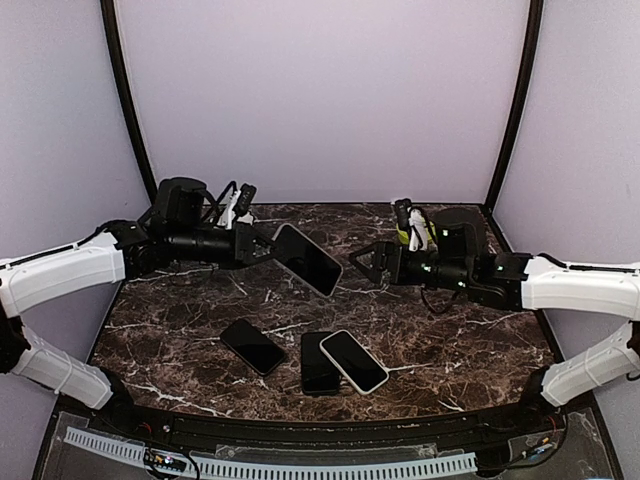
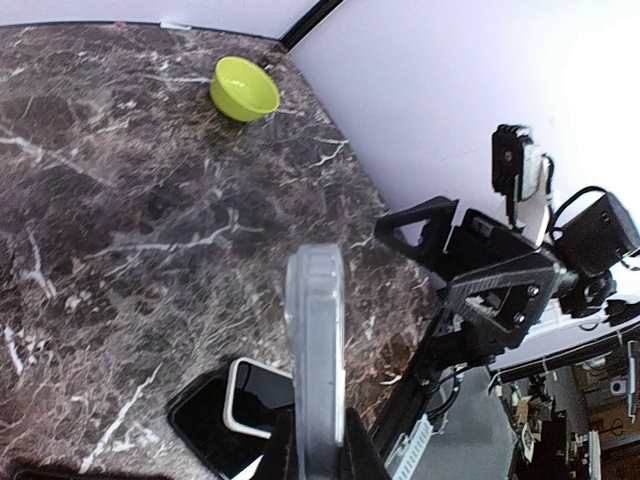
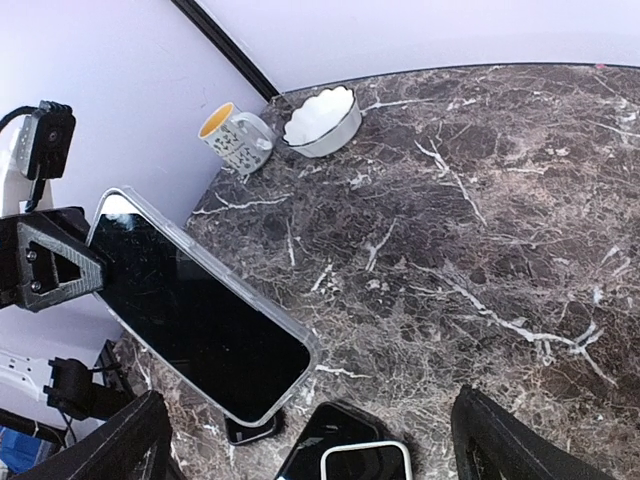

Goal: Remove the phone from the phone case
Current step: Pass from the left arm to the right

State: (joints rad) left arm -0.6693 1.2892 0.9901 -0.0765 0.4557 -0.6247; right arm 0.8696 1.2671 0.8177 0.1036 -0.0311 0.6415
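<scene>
Left gripper (image 1: 270,247) is clamped on the left end of the phone (image 1: 308,259). The phone sits in its clear case (image 2: 315,340), held tilted above table (image 1: 450,340) centre. Right gripper (image 1: 362,258) is just right of it, fingers wide apart, not touching. Three loose phones (image 1: 320,361) lie nearer.

I see the phone (image 1: 308,259), its screen dark, seated in a clear case (image 3: 296,345) whose rim wraps its edges. It hangs tilted in the air over the middle of the tabletop (image 1: 450,340). The left gripper (image 1: 272,247) pinches one short end, and the screen faces the front.
</scene>
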